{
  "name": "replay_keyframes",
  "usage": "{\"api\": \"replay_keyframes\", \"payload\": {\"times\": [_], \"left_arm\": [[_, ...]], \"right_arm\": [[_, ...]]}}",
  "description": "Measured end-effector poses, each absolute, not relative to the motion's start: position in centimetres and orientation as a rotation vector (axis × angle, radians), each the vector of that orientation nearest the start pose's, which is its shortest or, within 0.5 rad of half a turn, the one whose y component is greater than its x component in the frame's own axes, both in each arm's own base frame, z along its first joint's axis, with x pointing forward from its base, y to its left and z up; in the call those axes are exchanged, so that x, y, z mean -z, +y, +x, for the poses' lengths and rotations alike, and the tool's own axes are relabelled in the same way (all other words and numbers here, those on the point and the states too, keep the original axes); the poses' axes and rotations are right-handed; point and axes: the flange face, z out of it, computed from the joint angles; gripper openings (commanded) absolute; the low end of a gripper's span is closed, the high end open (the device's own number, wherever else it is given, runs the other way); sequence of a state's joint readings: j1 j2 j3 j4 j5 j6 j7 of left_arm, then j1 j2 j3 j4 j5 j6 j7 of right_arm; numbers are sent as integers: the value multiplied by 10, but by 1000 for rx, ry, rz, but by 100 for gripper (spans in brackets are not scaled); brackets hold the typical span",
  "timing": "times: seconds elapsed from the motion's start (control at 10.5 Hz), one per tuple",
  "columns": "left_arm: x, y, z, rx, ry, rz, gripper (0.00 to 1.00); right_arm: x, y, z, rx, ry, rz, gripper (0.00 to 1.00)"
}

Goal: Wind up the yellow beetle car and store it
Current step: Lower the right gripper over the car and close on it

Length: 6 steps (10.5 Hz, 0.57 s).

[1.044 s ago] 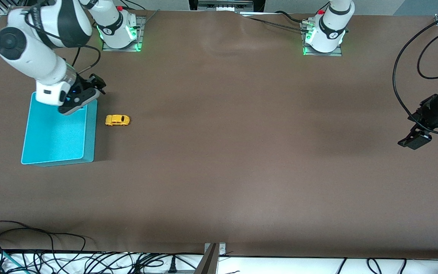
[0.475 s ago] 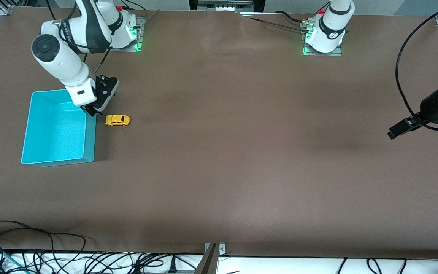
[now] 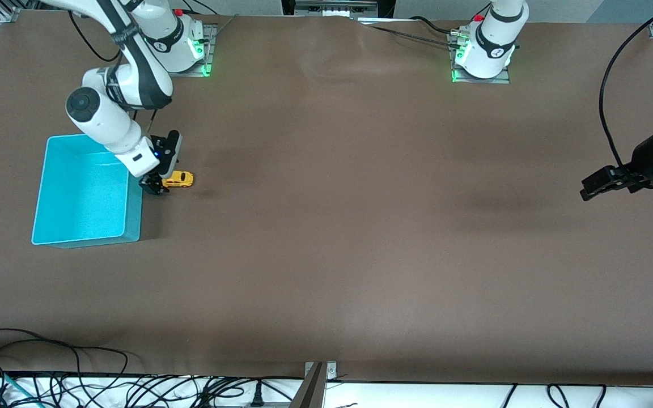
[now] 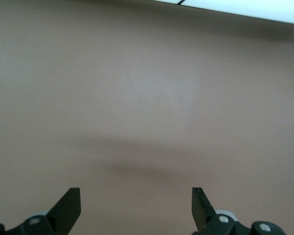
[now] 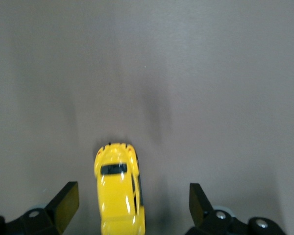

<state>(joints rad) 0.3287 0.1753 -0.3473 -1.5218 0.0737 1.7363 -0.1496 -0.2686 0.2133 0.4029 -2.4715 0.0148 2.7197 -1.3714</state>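
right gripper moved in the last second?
Yes. The right gripper has gone from over the turquoise bin to the yellow beetle car, open, with the car still below its fingers. The car itself hasn't shifted.

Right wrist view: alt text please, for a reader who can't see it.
The yellow beetle car sits on the brown table, seen from above between the open fingers of the right gripper, nearer one finger than the other. Neither finger touches it.

No readable text

Nothing legible is showing on the yellow beetle car (image 3: 178, 179), the turquoise bin (image 3: 54, 170) beside it, or the arm bases; their round marks are too small to read.
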Motion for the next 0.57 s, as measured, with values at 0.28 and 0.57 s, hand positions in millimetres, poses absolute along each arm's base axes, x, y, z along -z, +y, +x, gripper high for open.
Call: {"api": "replay_keyframes", "payload": {"times": [0.28,0.57], "left_arm": [[-571,18,617,83,-85,-3127,100],[-581,16,618,107,-70,-3127,100]], "right_arm": [[-196,71,476,142,-2128,-2207,100],[-198,47,480,153,-2190,-2159,100]]}}
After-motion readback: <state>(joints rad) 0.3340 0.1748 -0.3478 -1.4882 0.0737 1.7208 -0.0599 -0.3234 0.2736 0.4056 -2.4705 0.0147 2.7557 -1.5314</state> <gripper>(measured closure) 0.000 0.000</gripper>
